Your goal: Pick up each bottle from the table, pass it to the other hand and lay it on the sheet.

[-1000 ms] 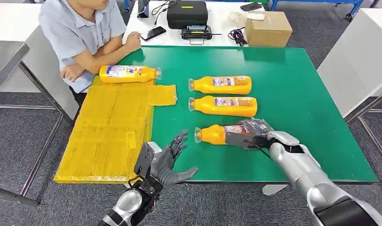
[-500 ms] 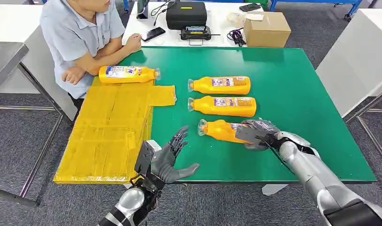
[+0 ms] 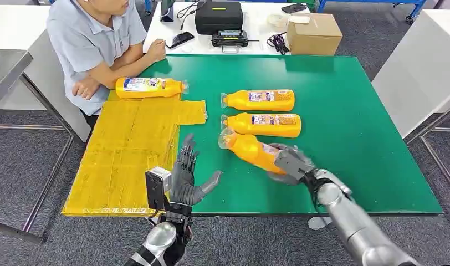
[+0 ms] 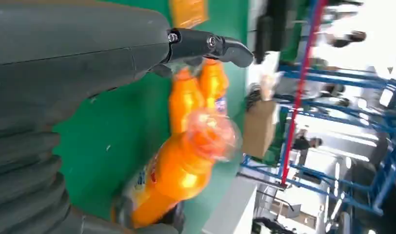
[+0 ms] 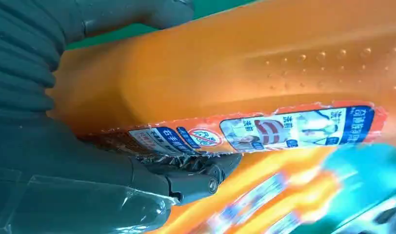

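Orange bottle (image 3: pixel 250 151) gripped by right hand (image 3: pixel 286 164), tilted; left hand (image 3: pixel 187 177) spread.

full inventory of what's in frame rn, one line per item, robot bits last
bottle: 1, orange, lifted off the green table, tilted, held by the right robot hand
bottles on table: 2, orange, lying side by side mid-table
bottle on sheet: 1, orange, at the sheet's far edge
sheet: 1, yellow, on the table's left side
table: 1, green top
cardboard box: 1, brown, on the white table behind
black case: 1, same white table
phone: 1, black, near the person's hand
person: 1, seated at the far left corner
left robot hand: open, raised near the sheet
right robot hand: grips the lifted bottle
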Robot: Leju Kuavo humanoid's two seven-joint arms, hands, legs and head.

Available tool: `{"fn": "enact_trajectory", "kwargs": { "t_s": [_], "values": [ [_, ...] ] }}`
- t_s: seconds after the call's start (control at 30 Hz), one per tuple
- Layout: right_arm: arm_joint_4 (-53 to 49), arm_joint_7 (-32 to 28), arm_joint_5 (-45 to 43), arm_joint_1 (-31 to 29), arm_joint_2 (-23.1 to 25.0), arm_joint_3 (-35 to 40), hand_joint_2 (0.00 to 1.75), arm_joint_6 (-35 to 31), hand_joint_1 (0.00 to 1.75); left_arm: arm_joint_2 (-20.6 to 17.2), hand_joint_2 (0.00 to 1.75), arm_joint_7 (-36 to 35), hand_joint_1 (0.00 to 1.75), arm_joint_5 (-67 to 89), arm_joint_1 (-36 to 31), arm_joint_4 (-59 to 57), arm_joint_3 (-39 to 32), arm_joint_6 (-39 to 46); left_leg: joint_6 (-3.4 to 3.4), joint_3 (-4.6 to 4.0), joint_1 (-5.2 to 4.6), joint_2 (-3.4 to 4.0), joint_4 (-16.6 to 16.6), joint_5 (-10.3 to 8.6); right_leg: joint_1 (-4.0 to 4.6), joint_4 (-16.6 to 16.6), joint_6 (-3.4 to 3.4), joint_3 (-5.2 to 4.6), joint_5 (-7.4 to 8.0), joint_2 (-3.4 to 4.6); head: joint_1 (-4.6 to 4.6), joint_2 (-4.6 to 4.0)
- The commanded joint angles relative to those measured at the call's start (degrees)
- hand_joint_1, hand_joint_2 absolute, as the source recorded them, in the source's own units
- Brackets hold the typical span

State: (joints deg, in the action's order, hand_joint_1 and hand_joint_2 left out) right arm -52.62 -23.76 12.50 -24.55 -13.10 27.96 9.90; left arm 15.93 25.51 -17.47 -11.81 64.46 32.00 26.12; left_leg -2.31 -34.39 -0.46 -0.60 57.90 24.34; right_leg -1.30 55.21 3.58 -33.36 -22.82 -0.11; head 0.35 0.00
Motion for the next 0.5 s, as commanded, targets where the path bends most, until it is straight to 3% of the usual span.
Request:
{"fn": "enact_trajectory", "kwargs": {
  "t_s": [0.03, 0.5],
  "values": [
    [-12.9, -0.2, 0.2, 5.7, 7.3, -3.1, 1.75, -0.5, 1.75, 1.4, 1.75, 3.5, 0.00, -4.1, -4.6, -13.0, -1.0, 2.6, 0.19, 0.00, 0.10, 0.09, 0.0, 0.06, 0.10, 0.0, -0.22, -0.03, -0.06, 0.05, 0.00, 0.00],
    [-12.6, -2.0, 0.4, 4.7, 10.0, -1.8, 1.75, -1.4, 1.75, 2.4, 1.75, 4.4, 0.00, -4.2, -5.2, -12.1, -2.0, 3.1, 0.10, -0.42, 0.02, 0.07, 0.0, 0.01, 0.00, 0.0, -0.11, -0.43, -0.02, 0.04, 0.00, 0.00]
  ]
}}
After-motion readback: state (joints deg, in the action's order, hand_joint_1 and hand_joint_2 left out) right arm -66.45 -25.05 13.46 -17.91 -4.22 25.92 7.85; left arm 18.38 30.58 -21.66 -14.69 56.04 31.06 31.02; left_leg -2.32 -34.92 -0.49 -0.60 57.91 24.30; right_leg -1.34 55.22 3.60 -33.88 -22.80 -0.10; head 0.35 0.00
